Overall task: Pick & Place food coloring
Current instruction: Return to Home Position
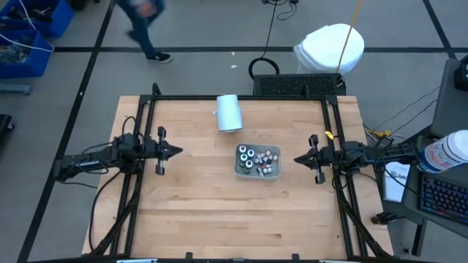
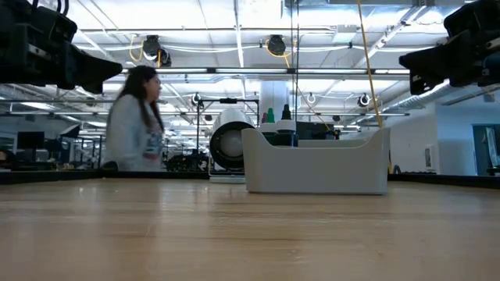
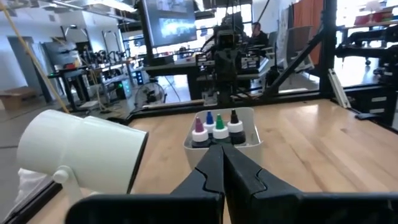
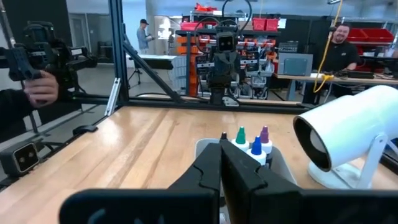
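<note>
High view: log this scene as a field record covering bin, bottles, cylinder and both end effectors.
bin: grey rectangular bin, mid-table on the light wooden table
contents: small food coloring bottles with coloured tips, all inside the bin
cylinder: larger white cylinder, held sideways on its stand, apart from the bin
left end effector: shut, empty, left of the bin
right end effector: shut, empty, right of the bin

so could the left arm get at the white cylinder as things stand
Probably yes: only bare table lies between the left tool and the white cylinder; the grey tray sits off that line.
</note>
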Available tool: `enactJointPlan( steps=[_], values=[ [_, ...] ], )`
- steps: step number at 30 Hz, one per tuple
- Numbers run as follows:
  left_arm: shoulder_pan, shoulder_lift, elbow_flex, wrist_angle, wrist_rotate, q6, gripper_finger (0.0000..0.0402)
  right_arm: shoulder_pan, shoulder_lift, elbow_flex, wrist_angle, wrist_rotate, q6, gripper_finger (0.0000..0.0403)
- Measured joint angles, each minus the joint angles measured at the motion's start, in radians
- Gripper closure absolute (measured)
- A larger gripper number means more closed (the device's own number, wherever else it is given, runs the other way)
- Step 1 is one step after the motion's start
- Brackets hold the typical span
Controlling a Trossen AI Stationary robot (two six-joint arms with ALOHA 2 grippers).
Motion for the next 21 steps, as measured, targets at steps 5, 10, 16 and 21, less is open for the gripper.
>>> enactJointPlan(
  steps=[5, 10, 16, 21],
  values=[
    [0.0, 0.0, -0.001, 0.018, -0.002, 0.0, 0.0379, 0.0, 0.0, 0.0, 0.009, 0.001, 0.0, 0.0403],
    [0.0, 0.0, -0.001, 0.019, -0.002, 0.0, 0.0354, 0.0, 0.0, 0.0, 0.013, 0.001, 0.016, 0.0403],
    [0.0, 0.0, -0.001, 0.021, -0.002, 0.0, 0.0342, 0.0, 0.0, 0.0, 0.016, -0.001, 0.131, 0.0403],
    [0.0, 0.0, -0.001, 0.021, -0.002, 0.001, 0.0342, 0.0, 0.0, 0.0, 0.017, -0.002, 0.135, 0.0403]
  ],
)
